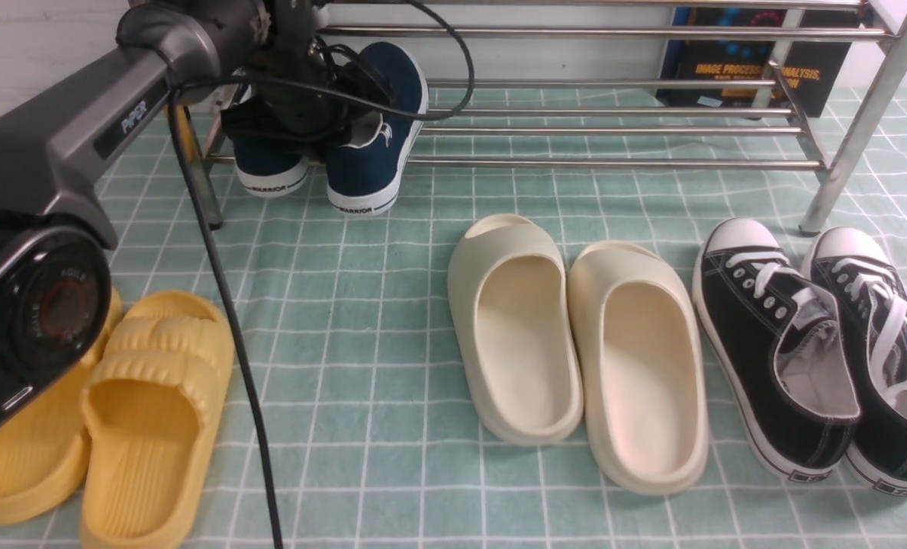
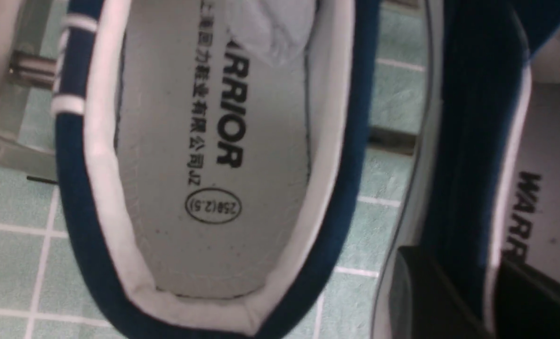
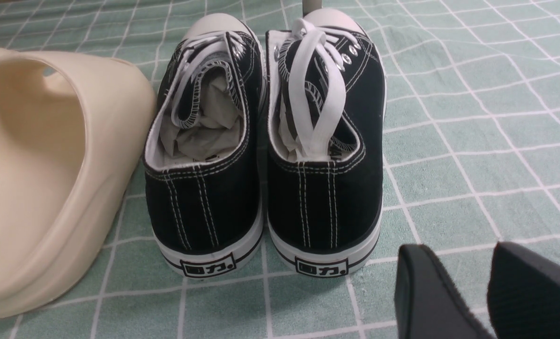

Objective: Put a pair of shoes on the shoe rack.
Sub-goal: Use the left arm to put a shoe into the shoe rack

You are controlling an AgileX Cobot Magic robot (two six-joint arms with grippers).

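Note:
Two navy slip-ons sit at the left end of the steel shoe rack (image 1: pixel 613 131), heels toward me. The left shoe (image 1: pixel 270 164) lies flat. The right shoe (image 1: pixel 373 145) tilts up against the bars. My left gripper (image 1: pixel 312 122) hangs over them, mostly hidden by cables. In the left wrist view its jaws (image 2: pixel 454 259) straddle the navy side wall of one shoe (image 2: pixel 477 141), shut on it. The other shoe (image 2: pixel 214 165) lies beside it, showing its "WARRIOR" insole, with a rack bar (image 2: pixel 393 140) beneath. My right gripper (image 3: pixel 468 282) is open and empty above the cloth.
Cream foam slides (image 1: pixel 575 343) lie mid-cloth, black lace-up sneakers (image 1: pixel 819 343) at right, just ahead of my right gripper (image 3: pixel 265 141). Yellow slides (image 1: pixel 148 412) lie at front left. A book (image 1: pixel 751 69) stands behind the rack. A rack leg (image 1: pixel 857 130) stands by the sneakers.

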